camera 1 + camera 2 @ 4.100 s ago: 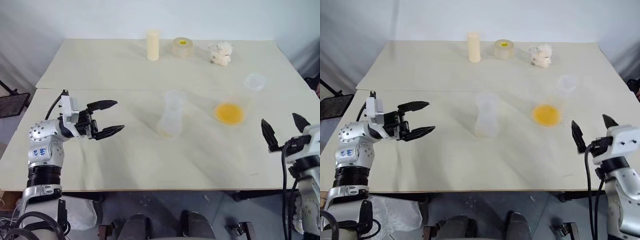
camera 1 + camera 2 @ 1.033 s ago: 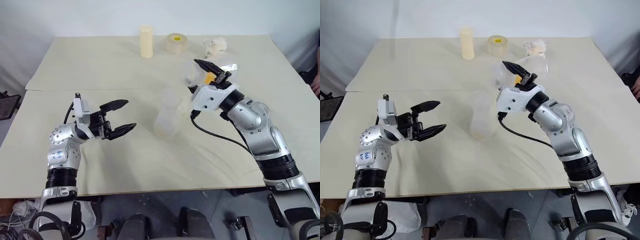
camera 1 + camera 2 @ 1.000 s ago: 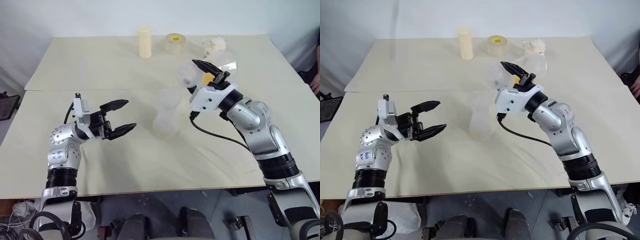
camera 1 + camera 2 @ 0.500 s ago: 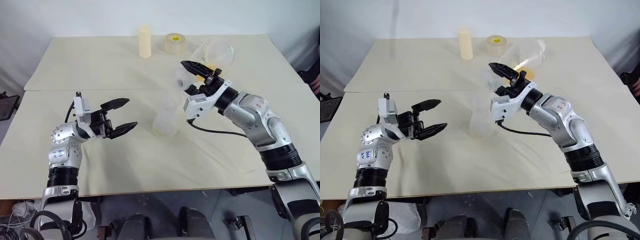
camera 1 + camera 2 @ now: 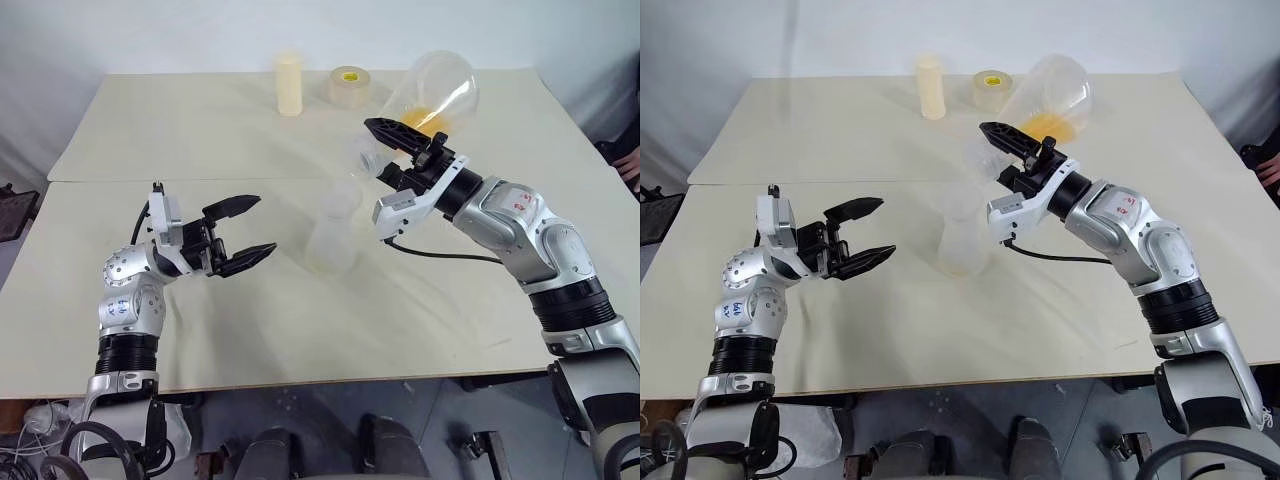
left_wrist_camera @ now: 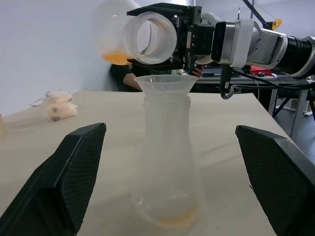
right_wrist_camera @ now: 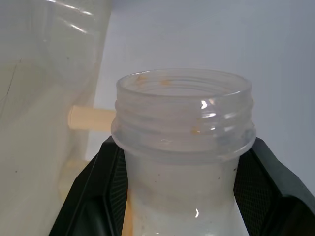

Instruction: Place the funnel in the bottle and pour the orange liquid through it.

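Grasping the tilted flask (image 5: 437, 92) is the right pincer (image 5: 392, 150); left pincer (image 5: 246, 229) released.

clear flask (image 5: 440, 92), orange liquid (image 5: 425, 119); colourless bottle (image 6: 166, 167); cream table (image 5: 300, 330); black pincer fingers (image 6: 74, 167).

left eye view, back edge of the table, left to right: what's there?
Cream cylinder → tape roll → round-bellied flask, held tilted in the air by the right tool, orange liquid pooled in its belly.
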You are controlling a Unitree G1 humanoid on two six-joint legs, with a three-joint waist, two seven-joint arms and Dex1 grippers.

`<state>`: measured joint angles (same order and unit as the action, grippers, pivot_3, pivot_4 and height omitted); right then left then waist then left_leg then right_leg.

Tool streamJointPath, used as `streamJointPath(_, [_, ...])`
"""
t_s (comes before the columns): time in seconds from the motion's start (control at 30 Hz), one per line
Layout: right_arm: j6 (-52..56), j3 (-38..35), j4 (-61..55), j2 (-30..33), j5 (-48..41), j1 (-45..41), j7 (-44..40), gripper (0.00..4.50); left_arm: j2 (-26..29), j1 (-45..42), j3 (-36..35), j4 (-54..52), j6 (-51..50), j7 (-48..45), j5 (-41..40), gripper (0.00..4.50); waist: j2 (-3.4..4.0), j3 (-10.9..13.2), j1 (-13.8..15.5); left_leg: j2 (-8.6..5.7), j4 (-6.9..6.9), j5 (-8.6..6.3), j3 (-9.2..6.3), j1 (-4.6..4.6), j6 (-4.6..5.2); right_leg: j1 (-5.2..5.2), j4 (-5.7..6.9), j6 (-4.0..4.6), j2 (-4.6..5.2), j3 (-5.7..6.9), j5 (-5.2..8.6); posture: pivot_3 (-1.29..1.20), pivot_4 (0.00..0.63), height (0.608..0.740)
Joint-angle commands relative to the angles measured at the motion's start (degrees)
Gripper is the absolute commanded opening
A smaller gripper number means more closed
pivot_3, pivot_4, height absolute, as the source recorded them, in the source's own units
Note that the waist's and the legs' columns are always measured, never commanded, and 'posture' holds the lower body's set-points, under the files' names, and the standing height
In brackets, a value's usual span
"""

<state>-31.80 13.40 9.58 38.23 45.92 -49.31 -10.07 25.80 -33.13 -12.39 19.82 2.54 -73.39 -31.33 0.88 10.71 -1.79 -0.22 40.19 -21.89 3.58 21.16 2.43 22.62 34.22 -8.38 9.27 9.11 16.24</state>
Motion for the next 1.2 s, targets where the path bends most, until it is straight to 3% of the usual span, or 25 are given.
streamJointPath(0.03, [-1.17,-0.37,-0.75,1.12,0.55,-2.18,1.87,2.45,-0.03,-1.29,-0.19,-1.4,0.27,-0.11,-1.13,4.5,0.0,0.0,0.0,0.0,0.0,0.0,0.0,0.0,0.0,0.0,0.0,0.0,0.0,0.0,0.0,0.0,0.15,0.74])
streamJointPath(1.2, [-5.17,2.98,4.78,2.25,6.97,-6.35,8.73,2.45,-0.43,-2.61,-0.48,1.1,1.41,-0.23,-0.66,4.5,0.0,0.0,-0.06,0.0,0.0,0.0,-0.01,0.0,0.0,0.02,0.06,0.0,0.0,0.0,0.0,0.0,0.15,0.74])
